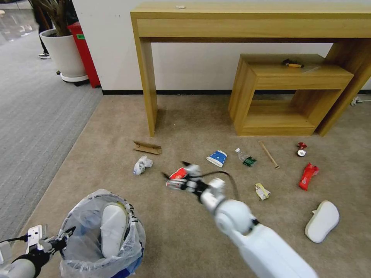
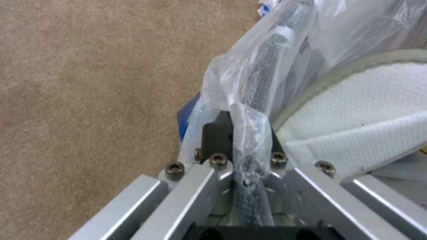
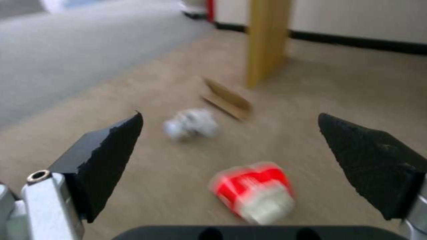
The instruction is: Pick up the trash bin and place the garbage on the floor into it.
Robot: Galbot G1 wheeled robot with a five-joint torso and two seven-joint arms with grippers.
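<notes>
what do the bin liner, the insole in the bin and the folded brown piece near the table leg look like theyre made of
Bin liner: thin translucent plastic film, glossy and crinkled. Insole in the trash bin: white textile over a soft, probably foam, base; dimpled weave, grey edge. Folded piece: matte brown cardboard, stiff creases.

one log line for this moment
left gripper: shut on trash bin rim | right gripper: open over red-white cup | insole: binned

Short-pile carpet, crinkly plastic, brushed metal.
The floor [image 1: 185, 231] looked matt and nubby; the trash bin [image 1: 101, 231] wore a glossy, crinkled translucent liner, a quilted white cloth insole [image 2: 365, 110] inside it; the left gripper [image 2: 242, 160] showed brushed metal, the right gripper [image 3: 231, 166] rough black pads.
</notes>
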